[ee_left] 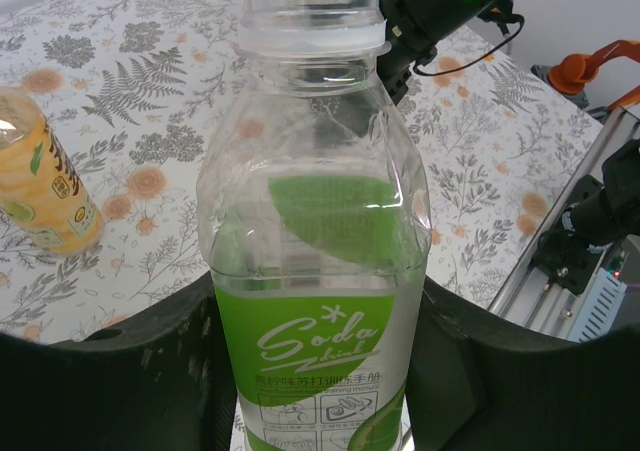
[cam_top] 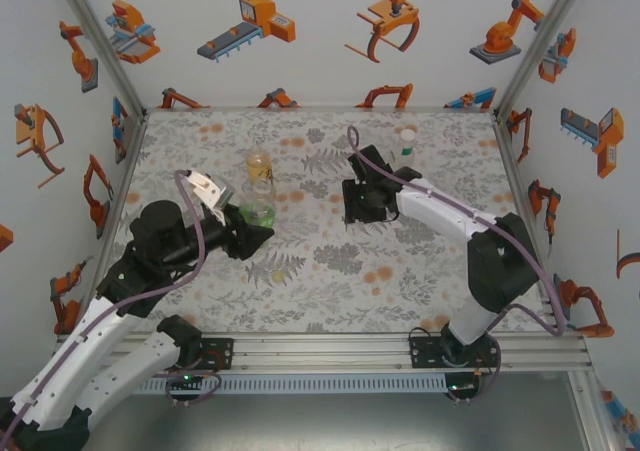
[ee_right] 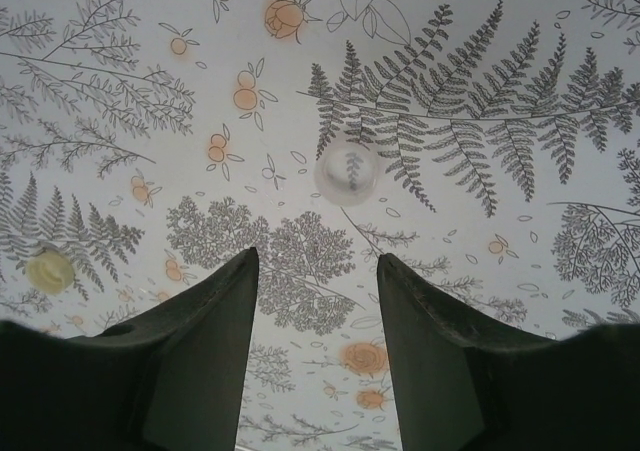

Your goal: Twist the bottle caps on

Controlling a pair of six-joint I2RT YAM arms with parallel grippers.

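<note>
Left gripper fingers sit closest to the lens, clamped on both sides of the green soda bottle at label height. The bottle is upright, held in the air left of centre above the table.

Surface: pale cloth printed with grey ferns and orange flowers. White walls carry orange robot stickers. An aluminium rail runs along the near edge under both bases.

The amber bottle stands just behind the green one. The slim bottle is far right by the back edge, well apart. Right gripper is mid-table pointing down, fingers spread, nothing between them. A clear cap lies flat just beyond its fingertips. A yellowish cap lies on the cloth near the held bottle, on the near side.

Held bottle: clear plastic, threaded neck bare, green label reading "Soda".
</note>
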